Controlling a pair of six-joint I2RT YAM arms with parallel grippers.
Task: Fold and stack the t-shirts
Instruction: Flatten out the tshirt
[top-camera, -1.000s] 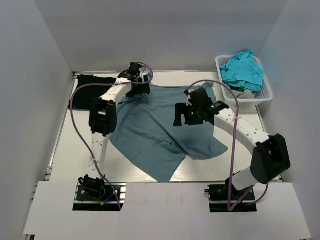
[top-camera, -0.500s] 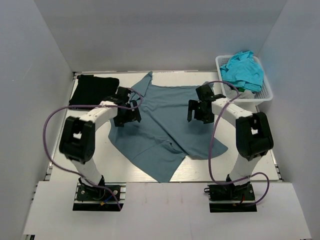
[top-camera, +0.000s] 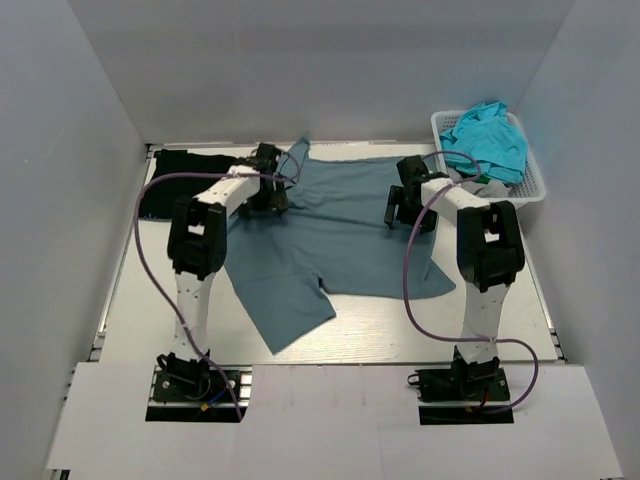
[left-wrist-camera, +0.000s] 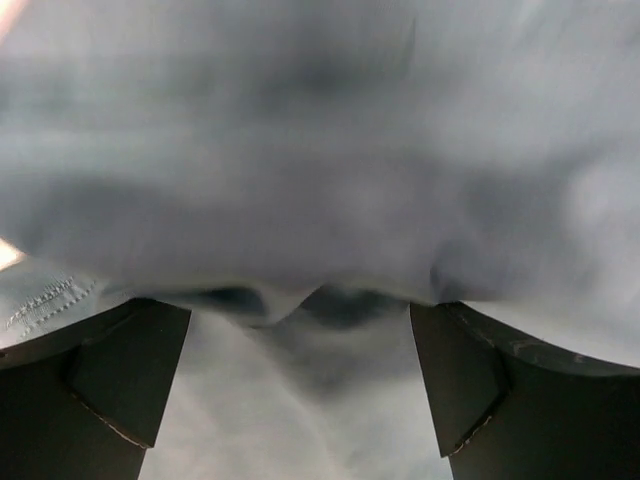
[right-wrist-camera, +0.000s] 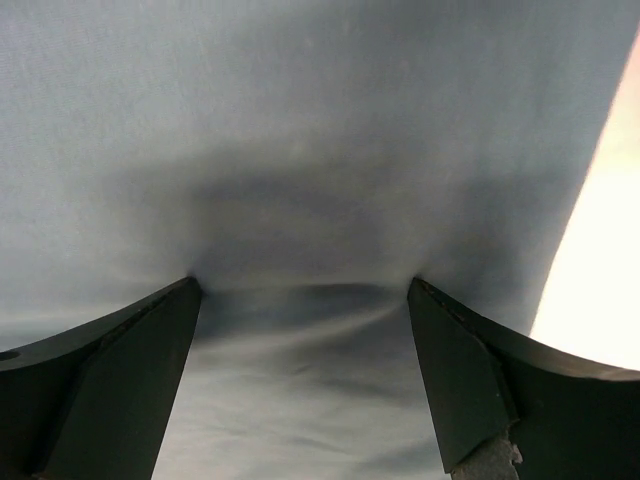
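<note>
A slate-blue t-shirt (top-camera: 335, 245) lies spread across the middle of the table, one corner trailing toward the near left. My left gripper (top-camera: 270, 192) stands open on its far left part. In the left wrist view its cloth (left-wrist-camera: 320, 150) bunches in a small fold between the wide jaws of that gripper (left-wrist-camera: 300, 315). My right gripper (top-camera: 404, 206) is open on the shirt's far right part, tips pressed into smooth cloth (right-wrist-camera: 300, 120). A black t-shirt (top-camera: 185, 180) lies flat at the far left. Turquoise t-shirts (top-camera: 487, 140) fill the basket.
The white lattice basket (top-camera: 530, 185) stands at the far right corner against the wall. Grey walls close in the table on three sides. Purple cables loop from both arms over the table.
Both grippers have moved from mid-shirt toward the far edge. The blue shirt has slid that way with them and lies flatter, its near corner pulled back from the front edge.
</note>
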